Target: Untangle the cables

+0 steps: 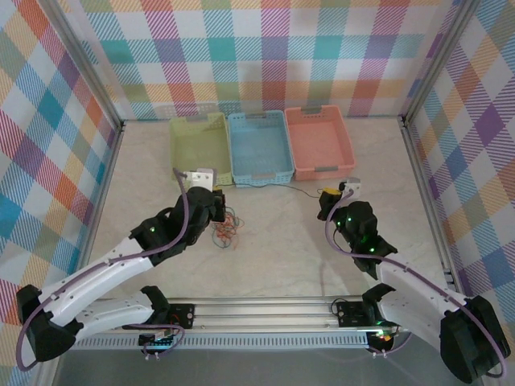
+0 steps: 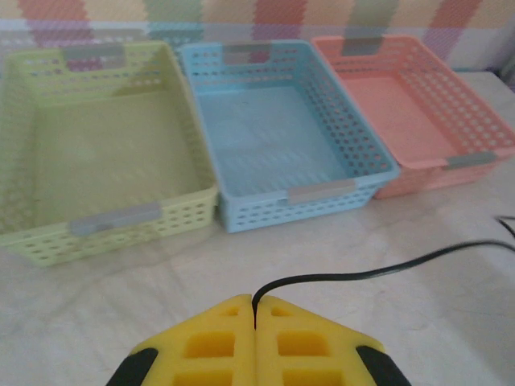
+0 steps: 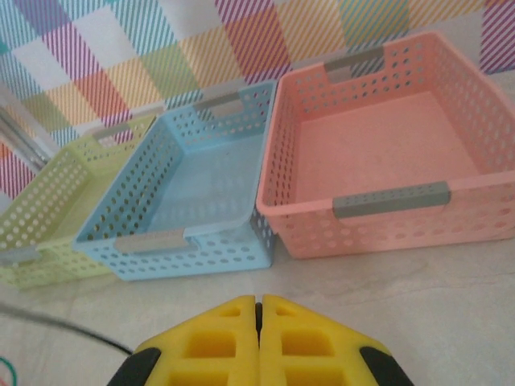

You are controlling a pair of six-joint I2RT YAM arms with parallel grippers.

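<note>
L claw (image 2: 256, 310) pinches the black cable (image 2: 386, 269), we reckon to pull it from the orange/green tangle (image 1: 225, 231) on the tabletop (image 1: 282, 257); R claw (image 3: 257, 305) pressed together, black cable seen in it.

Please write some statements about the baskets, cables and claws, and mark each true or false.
The green basket, blue basket and pink basket are empty. True.
The left claw is shut on the black cable. True.
The right claw is open. False: it is shut.
The blue basket stands rightmost. False: it is in the middle.
Coloured cables lie in a basket. False: the orange and green cables lie on the table.
</note>
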